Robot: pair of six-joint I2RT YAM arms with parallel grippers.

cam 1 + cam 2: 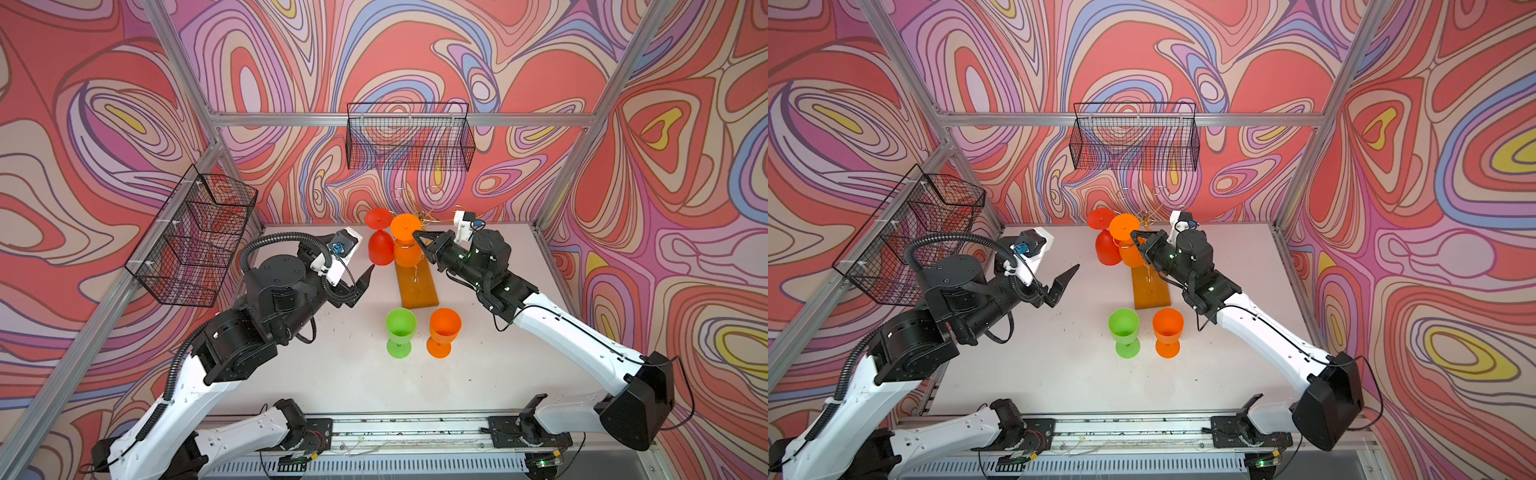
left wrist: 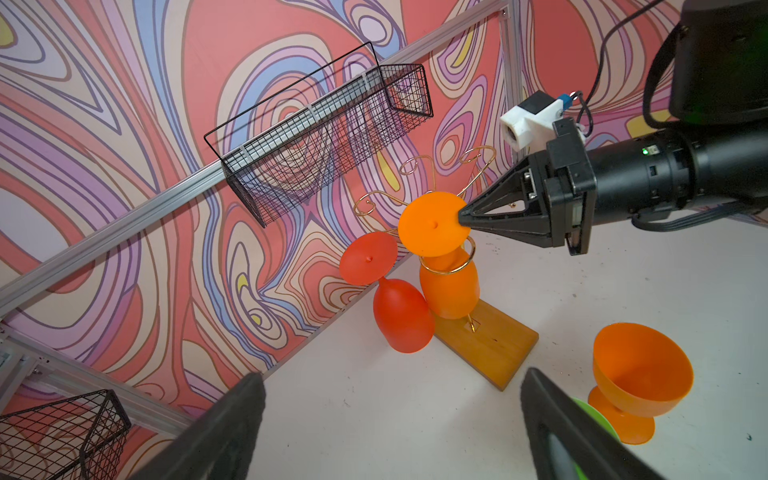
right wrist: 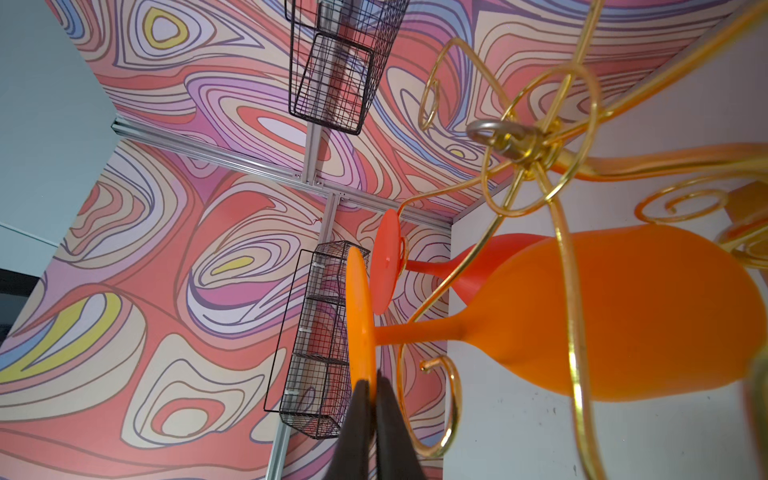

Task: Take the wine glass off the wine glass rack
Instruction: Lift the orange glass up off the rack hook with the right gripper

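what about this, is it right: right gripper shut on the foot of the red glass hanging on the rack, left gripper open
Not quite. The right gripper is shut on the foot of the orange wine glass hanging on the wine glass rack, not the red wine glass beside it; the left wrist view shows it. The left gripper is open.

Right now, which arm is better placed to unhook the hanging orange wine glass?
Right. The right claw is shut on the foot of the hanging orange wine glass; the left claw is open, empty, apart from the wine glass rack.
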